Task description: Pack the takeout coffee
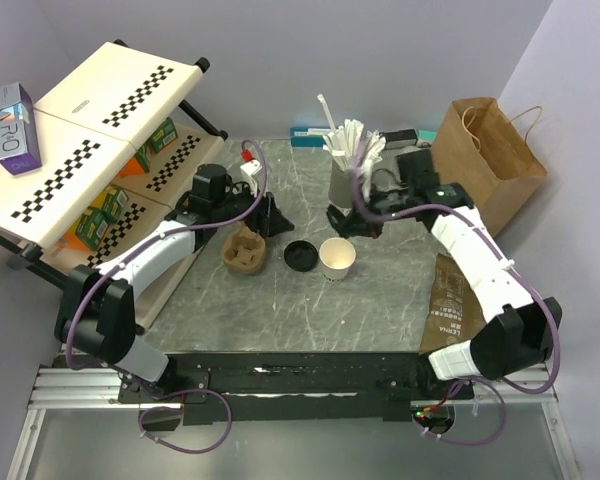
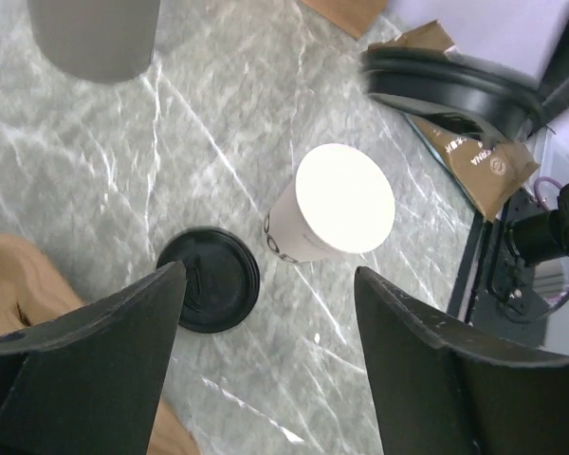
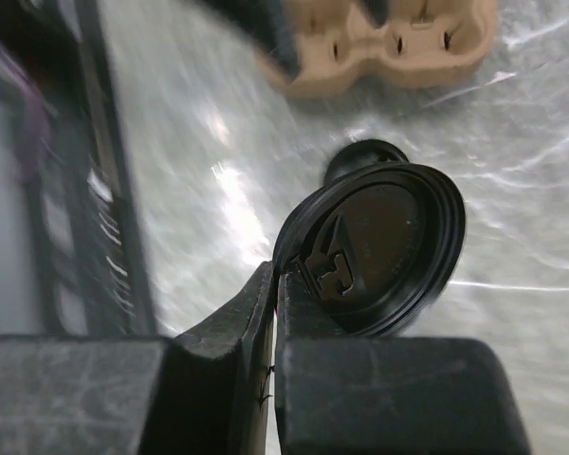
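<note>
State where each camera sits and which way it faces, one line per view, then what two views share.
Top external: above and behind the bases, looking down on the table; both arms show.
Left wrist: on the left arm, looking down at the white cup; open left gripper frames it.
Right wrist: looking along the right gripper, shut on a black lid.
Shared: both wrist views show the brown carrier.

A brown pulp carrier (image 1: 244, 250) lies left of the grey cup of sticks (image 1: 342, 182); a paper bag (image 1: 490, 160) stands rightmost.
</note>
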Robot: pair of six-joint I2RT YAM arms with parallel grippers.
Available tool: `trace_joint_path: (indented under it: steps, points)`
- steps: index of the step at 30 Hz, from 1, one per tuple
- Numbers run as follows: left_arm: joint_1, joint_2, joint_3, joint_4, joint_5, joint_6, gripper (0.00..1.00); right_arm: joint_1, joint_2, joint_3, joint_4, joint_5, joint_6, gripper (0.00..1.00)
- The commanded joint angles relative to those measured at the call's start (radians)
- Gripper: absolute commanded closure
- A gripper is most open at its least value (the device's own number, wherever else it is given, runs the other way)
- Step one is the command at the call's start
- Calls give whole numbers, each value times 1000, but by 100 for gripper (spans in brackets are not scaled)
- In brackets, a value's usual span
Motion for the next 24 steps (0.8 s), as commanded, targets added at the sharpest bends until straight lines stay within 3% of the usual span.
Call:
trace_joint_path:
  steps: [1,2,4,10,12,14,20,24]
  points:
    - [-37,-15,28,35,-41,91,21,-162,-17,-154,271,-426,535,98]
    - [-62,13,72,5,-63,110,15,-178,-21,-191,352,-458,606,98]
    - [-77,40,126,-32,-78,127,14,-195,-21,-274,573,-515,829,98]
    - [-151,135,241,-85,-112,151,13,-233,2,-424,1028,-618,1238,99]
    - [-176,174,270,-137,-106,212,13,-244,34,-443,1054,-623,1283,100]
    - [-191,188,277,-139,-113,230,6,-255,78,-441,1006,-624,1285,100]
    - [-205,194,231,-15,-95,191,7,-325,144,-492,1051,-606,1346,100]
    - [-214,194,223,-12,-75,205,7,-348,193,-512,1181,-623,1485,100]
